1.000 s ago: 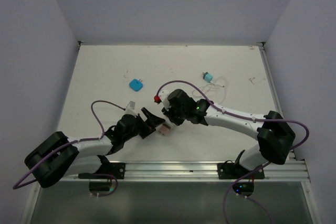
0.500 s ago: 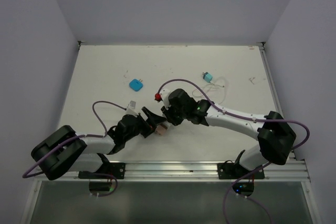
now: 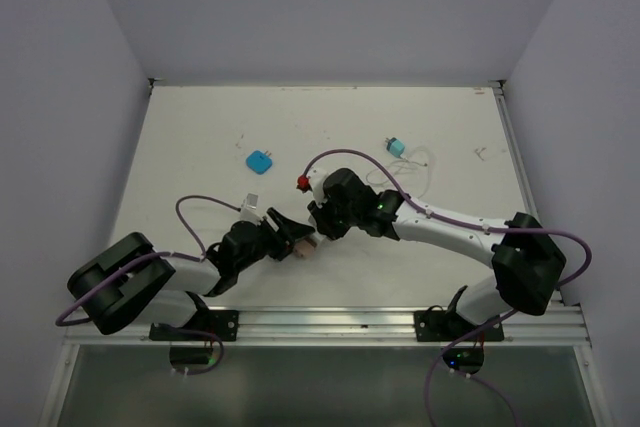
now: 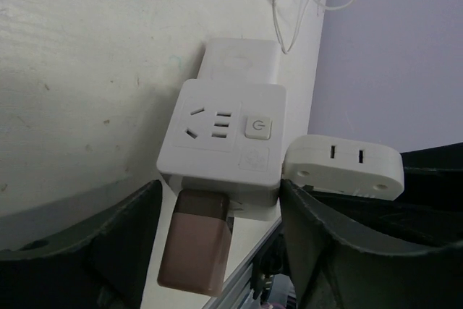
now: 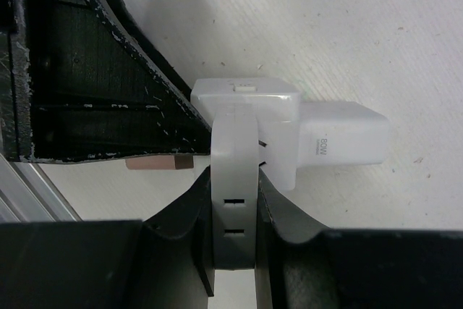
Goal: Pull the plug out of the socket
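The white cube socket [image 4: 224, 142] lies on the table, with slots and a button on its top face. A brown plug [image 4: 197, 240] sticks out of its near side and a white charger block [image 4: 242, 59] out of its far side. My left gripper [image 4: 217, 208] straddles the brown plug and the socket's near end, open. Its right finger [image 4: 325, 251] is at the socket's corner, while the left one stands apart. My right gripper [image 5: 233, 179] is shut on a flat white plug [image 5: 233, 200] against the socket [image 5: 246, 117]. Slots of the socket show beside the white plug. In the top view both grippers meet at the socket [image 3: 306, 244].
A blue square block [image 3: 260, 162] lies at the back left. A teal plug [image 3: 396, 147] with a thin white cable [image 3: 418, 161] lies at the back right. The metal rail [image 3: 400, 322] runs along the near table edge, in front of the socket.
My left gripper has stayed at the socket and its jaws have narrowed around the brown plug end. The right gripper has kept its hold and barely moved.
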`<action>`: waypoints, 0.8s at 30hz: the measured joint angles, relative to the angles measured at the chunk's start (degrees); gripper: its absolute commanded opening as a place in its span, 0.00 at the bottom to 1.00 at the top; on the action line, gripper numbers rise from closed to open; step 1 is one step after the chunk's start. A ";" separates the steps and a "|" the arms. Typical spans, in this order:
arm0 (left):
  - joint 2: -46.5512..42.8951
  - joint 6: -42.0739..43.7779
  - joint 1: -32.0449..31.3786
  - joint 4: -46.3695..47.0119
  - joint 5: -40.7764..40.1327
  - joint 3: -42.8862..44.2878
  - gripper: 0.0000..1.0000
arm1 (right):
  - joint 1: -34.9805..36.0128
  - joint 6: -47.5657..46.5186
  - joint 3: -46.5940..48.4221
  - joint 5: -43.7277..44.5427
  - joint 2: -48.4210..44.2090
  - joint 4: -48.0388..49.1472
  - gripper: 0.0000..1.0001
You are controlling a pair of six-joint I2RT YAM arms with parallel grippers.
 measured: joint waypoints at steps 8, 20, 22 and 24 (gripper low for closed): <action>0.31 -0.17 0.00 3.02 0.04 -1.09 0.39 | -0.35 0.94 -0.52 -1.49 -0.04 1.05 0.00; -0.07 -0.44 0.00 5.42 0.07 -2.73 0.61 | -1.42 2.34 -0.85 -4.09 -0.07 1.81 0.00; -0.61 -0.37 0.00 5.29 -0.02 -2.89 0.73 | -1.77 2.73 -0.96 -4.59 -0.17 2.08 0.00; -1.51 -0.13 0.00 5.14 -0.37 -2.97 0.84 | -2.25 3.13 -1.07 -4.92 -0.48 2.23 0.00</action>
